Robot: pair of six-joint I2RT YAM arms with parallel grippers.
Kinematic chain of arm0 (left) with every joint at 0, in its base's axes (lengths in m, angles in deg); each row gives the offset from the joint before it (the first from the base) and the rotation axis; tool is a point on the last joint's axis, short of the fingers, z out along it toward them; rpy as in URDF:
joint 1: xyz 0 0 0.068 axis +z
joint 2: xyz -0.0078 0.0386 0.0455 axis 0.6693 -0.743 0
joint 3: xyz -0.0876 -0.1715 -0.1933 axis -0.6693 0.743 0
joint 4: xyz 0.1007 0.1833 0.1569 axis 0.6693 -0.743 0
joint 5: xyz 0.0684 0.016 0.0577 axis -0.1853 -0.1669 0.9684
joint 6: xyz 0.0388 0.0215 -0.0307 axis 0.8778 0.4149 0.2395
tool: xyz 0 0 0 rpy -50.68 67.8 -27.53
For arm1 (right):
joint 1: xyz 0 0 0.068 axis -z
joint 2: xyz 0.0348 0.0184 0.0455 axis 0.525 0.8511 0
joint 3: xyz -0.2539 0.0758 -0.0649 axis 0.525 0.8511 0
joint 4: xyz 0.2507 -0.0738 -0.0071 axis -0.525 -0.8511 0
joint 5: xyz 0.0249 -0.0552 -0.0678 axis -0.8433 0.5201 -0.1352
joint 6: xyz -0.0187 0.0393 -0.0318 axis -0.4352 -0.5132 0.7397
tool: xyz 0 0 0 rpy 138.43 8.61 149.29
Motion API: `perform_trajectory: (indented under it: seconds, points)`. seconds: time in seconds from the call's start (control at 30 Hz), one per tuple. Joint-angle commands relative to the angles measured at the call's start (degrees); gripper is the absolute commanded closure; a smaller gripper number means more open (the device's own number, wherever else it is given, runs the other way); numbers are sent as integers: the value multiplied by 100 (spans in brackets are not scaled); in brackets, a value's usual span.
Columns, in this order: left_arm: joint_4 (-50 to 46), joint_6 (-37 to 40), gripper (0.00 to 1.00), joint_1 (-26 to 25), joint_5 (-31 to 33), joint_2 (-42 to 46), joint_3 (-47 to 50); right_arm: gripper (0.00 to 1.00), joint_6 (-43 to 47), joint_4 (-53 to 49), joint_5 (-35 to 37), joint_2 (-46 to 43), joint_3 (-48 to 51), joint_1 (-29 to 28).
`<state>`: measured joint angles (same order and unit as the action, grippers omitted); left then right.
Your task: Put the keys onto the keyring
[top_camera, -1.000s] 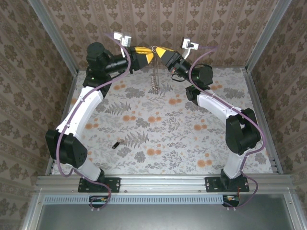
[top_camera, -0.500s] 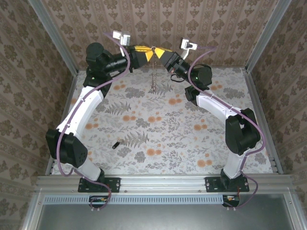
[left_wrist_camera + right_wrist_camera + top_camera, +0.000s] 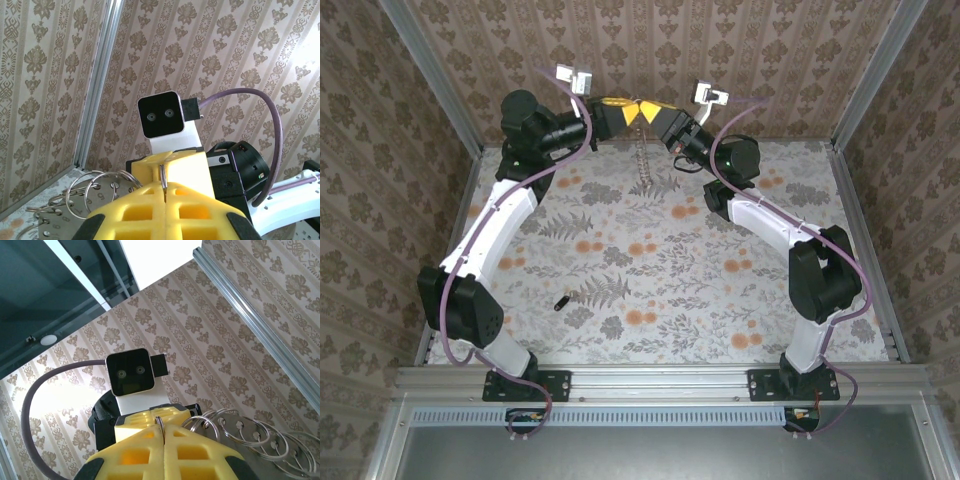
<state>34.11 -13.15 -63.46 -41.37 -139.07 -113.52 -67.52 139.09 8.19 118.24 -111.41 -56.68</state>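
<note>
Black at its head and tiny, the single key (image 3: pixel 561 302) lay flat on the floral bench (image 3: pixel 720 300), well below both sets of jaws and towards the arm bases. In the top view it sat to the left of the jaws' meeting point, closer to the left arm's lower link than to any part of the right arm. Its long axis ran obliquely, neither parallel nor square to the line joining the two jaws; which end carried the shank was too small to tell.

Farther off, the left gripper (image 3: pixel 632 108) and the right gripper (image 3: pixel 648 110) met tip to tip, raised above the far end of the bench. In each wrist view the yellow jaws of the left gripper (image 3: pixel 164 197) and of the right gripper (image 3: pixel 162 432) were pressed together on a thin metal wire of the keyring (image 3: pixel 642 165). The rest of the keyring hung straight down from the jaws, its lowest part near the bench; whether it touched could not be told.

Count: one key, one keyring showing several overlapping loops (image 3: pixel 240 435) that could not be numbered exactly, two sets of jaws, both occupied. As a judgement, one set would have to let go before reaching down and nearer for the key, the left being the better placed.
</note>
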Motion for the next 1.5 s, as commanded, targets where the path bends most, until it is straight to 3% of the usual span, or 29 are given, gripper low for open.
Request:
perform_trajectory:
  seconds: [0.0, 0.1, 0.2, 0.23, 0.33, 0.47, 0.67, 0.83, 0.97, 1.17, 1.47]
  points:
    - [239, -19, 100, -37, -44, 60, 81, 100, -88, 403, -49, 6, -193, -65]
    - [221, 32, 100, -34, -88, 71, 100, 98, -114, 330, -41, 3, -181, -56]
    - [141, 122, 100, -8, -192, 94, 94, 58, -124, 81, 2, -103, -69, 25]
    - [52, 191, 100, 17, -223, 106, 90, 50, -110, -67, 18, -177, 10, 88]
    - [-191, 406, 100, 85, -407, 169, 80, 39, 23, -599, 43, -490, 281, 306]
    - [-840, 920, 100, 141, -697, 269, -12, 37, 333, -1701, -203, -863, 381, 560]
    - [-2606, 2276, 100, 168, -1025, 371, -457, 36, 1342, -3822, -827, -1264, 54, 724]
    - [-3510, 2851, 100, 229, -1467, 271, -868, 37, 2163, -5301, -1490, -1365, -385, 725]
    - [-3933, 3121, 100, 255, -1716, 153, -1096, 42, 2560, -5869, -2000, -1377, -548, 718]
    - [-4055, 3163, 100, 257, -1835, 59, -1172, 49, 2953, -6075, -2209, -1585, -474, 639]
    - [-4169, 3226, 100, 247, -1899, 49, -1167, 48, 3136, -5979, -2238, -1673, -505, 490]
